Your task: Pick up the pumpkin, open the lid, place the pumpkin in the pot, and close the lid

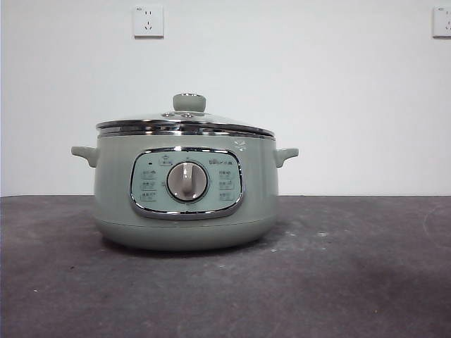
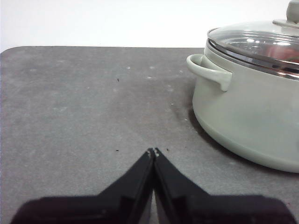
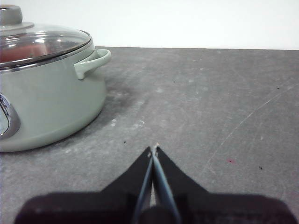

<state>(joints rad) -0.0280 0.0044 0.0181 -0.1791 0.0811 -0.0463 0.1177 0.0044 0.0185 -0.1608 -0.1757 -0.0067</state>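
The sage-green pot (image 1: 184, 225) stands in the middle of the dark table, its dial facing the front view. The glass lid (image 1: 184, 121) sits flat on the pot's rim, knob up. Through the lid (image 3: 42, 39) in the right wrist view an orange-red patch shows, which looks like the pumpkin (image 3: 18, 53) inside the pot; its shape is unclear. My left gripper (image 2: 154, 150) is shut on nothing, low over bare table beside the pot (image 2: 252, 116). On the pot's (image 3: 51, 98) other side my right gripper (image 3: 154, 148) is shut and empty too. Neither arm appears in the front view.
A white wall with two sockets (image 1: 148, 21) rises behind the table. The grey tabletop (image 1: 352, 267) is scuffed and speckled. The pot's side handles (image 2: 210, 70) (image 3: 93, 60) stick out toward each gripper.
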